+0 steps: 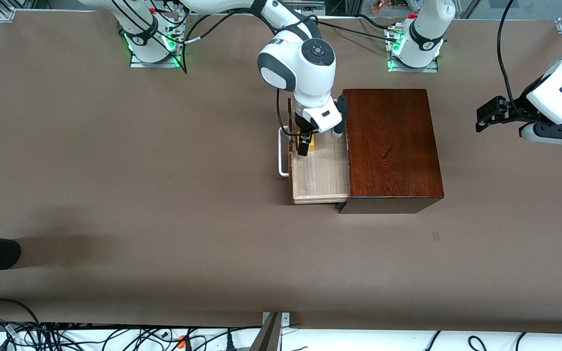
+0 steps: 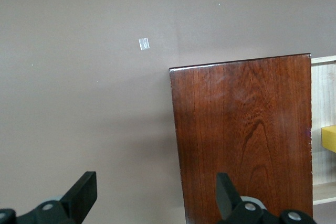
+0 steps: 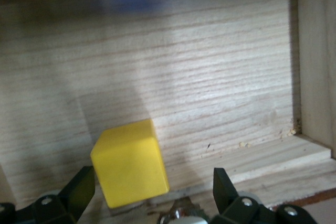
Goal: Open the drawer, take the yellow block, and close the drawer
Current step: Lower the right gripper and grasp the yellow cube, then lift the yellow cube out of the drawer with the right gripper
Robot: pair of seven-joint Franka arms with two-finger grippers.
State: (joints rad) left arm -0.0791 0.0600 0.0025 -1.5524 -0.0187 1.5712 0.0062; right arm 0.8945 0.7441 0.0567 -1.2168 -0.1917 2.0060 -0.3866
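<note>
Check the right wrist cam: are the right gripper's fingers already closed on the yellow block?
No. The right gripper is open, its fingers spread either side of the yellow block lying in the drawer, a gap showing on one side.

Glossy box (image 1: 392, 141), seemingly raw-wood drawer (image 1: 321, 173)

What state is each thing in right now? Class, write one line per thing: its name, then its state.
drawer: pulled open from the box, toward the right arm's end.
yellow block: in the drawer, between the right jaws, not clamped.
wooden box: sits flat on the table.
right gripper: open, lowered into the drawer around the block.
left gripper: open, empty, waiting above the table by the box.
</note>
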